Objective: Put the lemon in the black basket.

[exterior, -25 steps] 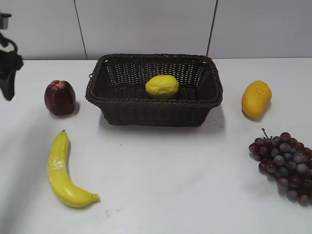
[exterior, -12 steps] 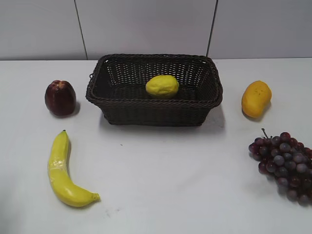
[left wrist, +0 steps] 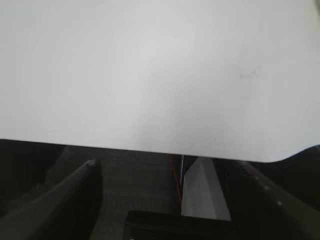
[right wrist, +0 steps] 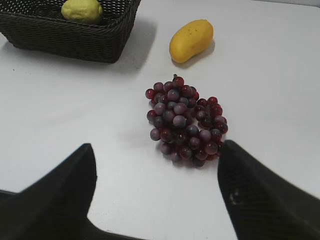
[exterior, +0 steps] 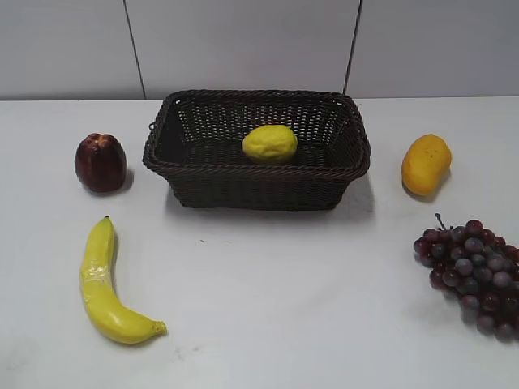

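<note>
The lemon [exterior: 270,143] lies inside the black basket [exterior: 256,172] at the back middle of the table. Both also show at the top left of the right wrist view, the lemon [right wrist: 82,10] inside the basket [right wrist: 65,37]. Neither gripper shows in the exterior view. My right gripper [right wrist: 156,147] is open and empty, high over the table just in front of the grapes. My left gripper [left wrist: 167,165] is open and empty. It hangs past the table's edge, over the dark space beside the white tabletop [left wrist: 150,75].
A dark red apple [exterior: 100,163] sits left of the basket and a banana [exterior: 101,284] lies front left. A mango [exterior: 426,164] lies right of the basket, and also shows in the right wrist view [right wrist: 191,40]. The grapes [exterior: 474,275] lie front right, and also show in the right wrist view [right wrist: 183,122].
The left arm stood at the left edge of the exterior view one second ago and has drawn out of sight. The lemon and the other fruit have not moved.
</note>
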Tool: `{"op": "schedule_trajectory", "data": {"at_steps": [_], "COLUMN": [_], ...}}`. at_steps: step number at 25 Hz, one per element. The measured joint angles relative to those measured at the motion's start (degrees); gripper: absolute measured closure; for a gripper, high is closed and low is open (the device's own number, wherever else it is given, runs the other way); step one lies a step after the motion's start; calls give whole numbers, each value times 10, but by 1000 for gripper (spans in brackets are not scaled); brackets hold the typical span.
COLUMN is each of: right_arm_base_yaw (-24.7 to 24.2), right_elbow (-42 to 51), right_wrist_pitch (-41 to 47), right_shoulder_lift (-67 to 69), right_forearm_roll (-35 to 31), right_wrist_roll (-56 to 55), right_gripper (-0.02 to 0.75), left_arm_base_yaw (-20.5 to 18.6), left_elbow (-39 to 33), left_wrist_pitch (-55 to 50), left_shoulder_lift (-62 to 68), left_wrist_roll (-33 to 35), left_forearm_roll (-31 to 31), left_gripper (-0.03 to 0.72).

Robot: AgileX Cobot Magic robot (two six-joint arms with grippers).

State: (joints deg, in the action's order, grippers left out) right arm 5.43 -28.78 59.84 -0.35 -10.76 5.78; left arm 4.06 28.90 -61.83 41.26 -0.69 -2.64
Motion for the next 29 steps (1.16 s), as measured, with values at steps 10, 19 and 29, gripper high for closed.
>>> {"op": "schedule_trajectory", "data": {"at_steps": [10,19,29], "right_arm_base_yaw": [0,0,0], "right_elbow": [0,0,0], "right_wrist_pitch": [0,0,0], "right_shoulder_lift": [0,0,0], "right_forearm_roll": [0,0,0], "right_wrist_roll": [0,0,0], "right_gripper": [167,167,167], "left_arm_base_yaw": [0,0,0], "left_elbow": [-5,-5,-6], "left_wrist_pitch": [4,3,3], "left_shoulder_lift": [-223,-371,-416], "left_wrist_roll": [-3,-3,-3], "left_forearm_roll": [-4,8,14], "left_gripper": [97,97,97]}}
